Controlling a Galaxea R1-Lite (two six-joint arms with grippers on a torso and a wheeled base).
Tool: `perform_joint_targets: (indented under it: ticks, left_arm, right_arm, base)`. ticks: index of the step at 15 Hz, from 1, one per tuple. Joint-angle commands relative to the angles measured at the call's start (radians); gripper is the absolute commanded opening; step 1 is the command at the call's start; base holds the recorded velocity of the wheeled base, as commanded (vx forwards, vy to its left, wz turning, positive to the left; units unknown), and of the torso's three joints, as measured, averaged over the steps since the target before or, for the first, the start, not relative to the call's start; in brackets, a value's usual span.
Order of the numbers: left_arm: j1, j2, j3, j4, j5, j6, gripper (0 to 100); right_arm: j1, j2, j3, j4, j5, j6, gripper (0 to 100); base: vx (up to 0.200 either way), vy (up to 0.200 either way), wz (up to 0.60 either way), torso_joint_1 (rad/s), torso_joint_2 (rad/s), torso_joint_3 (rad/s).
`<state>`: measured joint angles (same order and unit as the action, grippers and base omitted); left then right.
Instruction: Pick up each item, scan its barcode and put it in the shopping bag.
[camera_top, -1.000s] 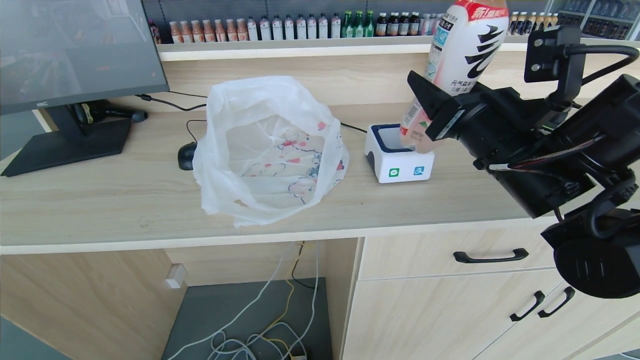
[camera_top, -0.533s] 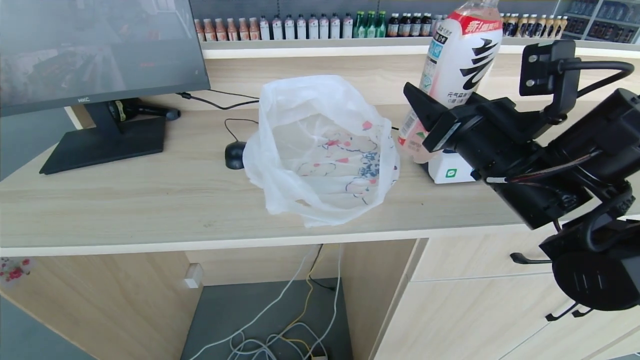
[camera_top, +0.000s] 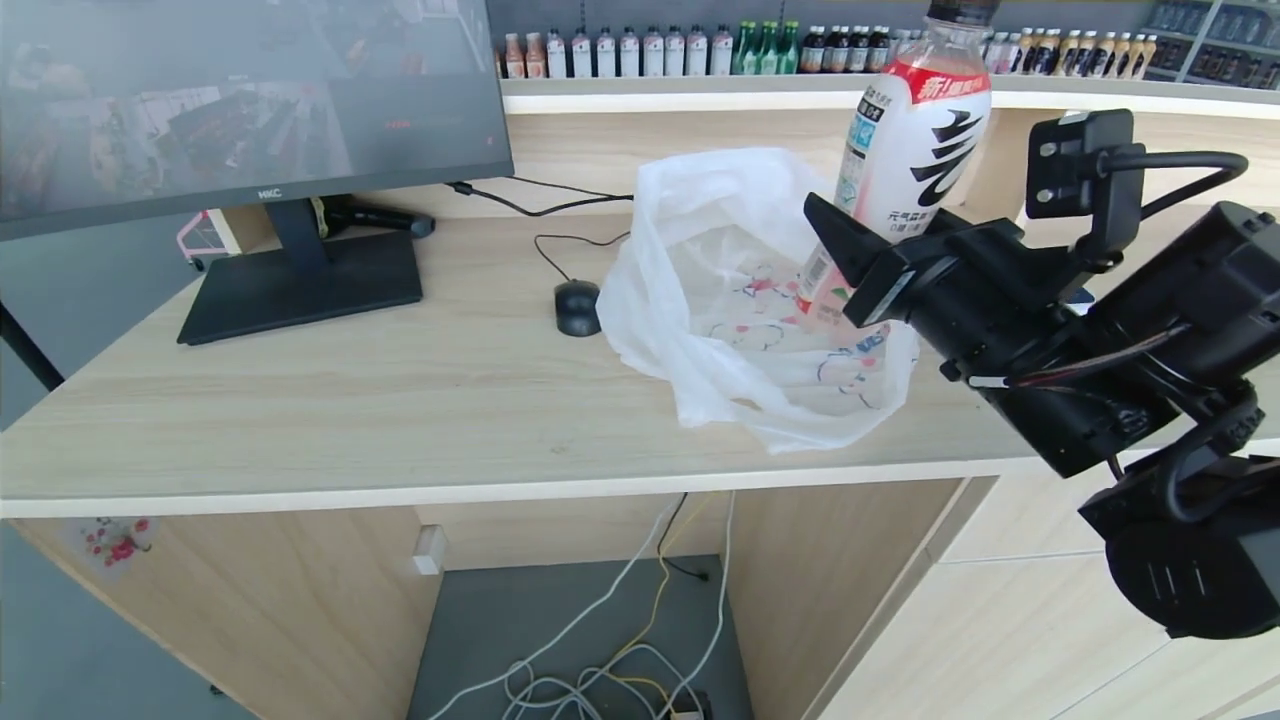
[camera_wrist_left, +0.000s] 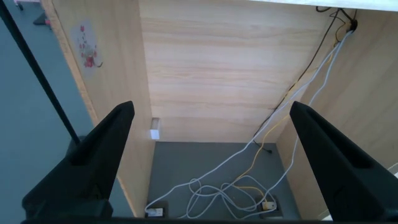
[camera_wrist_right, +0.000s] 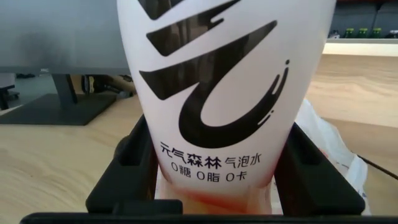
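Your right gripper (camera_top: 885, 255) is right of centre in the head view, its fingers clamped on the lower body of the white drink bottle (camera_top: 915, 130). The bottle leans slightly, and its base is over the open mouth of the white plastic shopping bag (camera_top: 700, 250) on the wooden counter (camera_top: 350, 400). Your left gripper (camera_wrist_left: 211, 112) has its fingers spread wide around nothing, facing the loose cables (camera_wrist_left: 236, 180) under the counter.
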<state>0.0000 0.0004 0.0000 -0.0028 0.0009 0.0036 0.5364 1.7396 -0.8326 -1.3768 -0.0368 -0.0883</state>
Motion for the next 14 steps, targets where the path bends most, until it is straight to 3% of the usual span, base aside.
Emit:
perform_joint_targets:
  ticks: [1, 8, 12, 14]
  left_arm:
    - [0.0, 0.0, 0.0, 0.0, 0.001, -0.001, 100]
    - [0.0, 0.0, 0.0, 0.0, 0.001, 0.001, 100]
    - [0.0, 0.0, 0.0, 0.0, 0.001, -0.001, 100]
    - [0.0, 0.0, 0.0, 0.0, 0.001, 0.001, 100]
  right_arm:
    - [0.001, 0.001, -0.007, 0.001, 0.0, -0.001, 0]
    - [0.019, 0.035, -0.034, 0.036, 0.002, -0.042, 0]
    - [0.043, 0.08, -0.183, 0.16, 0.0, -0.044, 0]
    - [0.07, 0.127, -0.318, 0.228, -0.002, -0.044, 0]
  base:
    - [0.0, 0.0, 0.0, 0.0, 0.0, 0.0]
    - [0.0, 0.0, 0.0, 0.0, 0.0, 0.0]
    - [0.0, 0.0, 0.0, 0.0, 0.0, 0.0]
    - [0.0, 0.0, 0.0, 0.0, 0.0, 0.0]
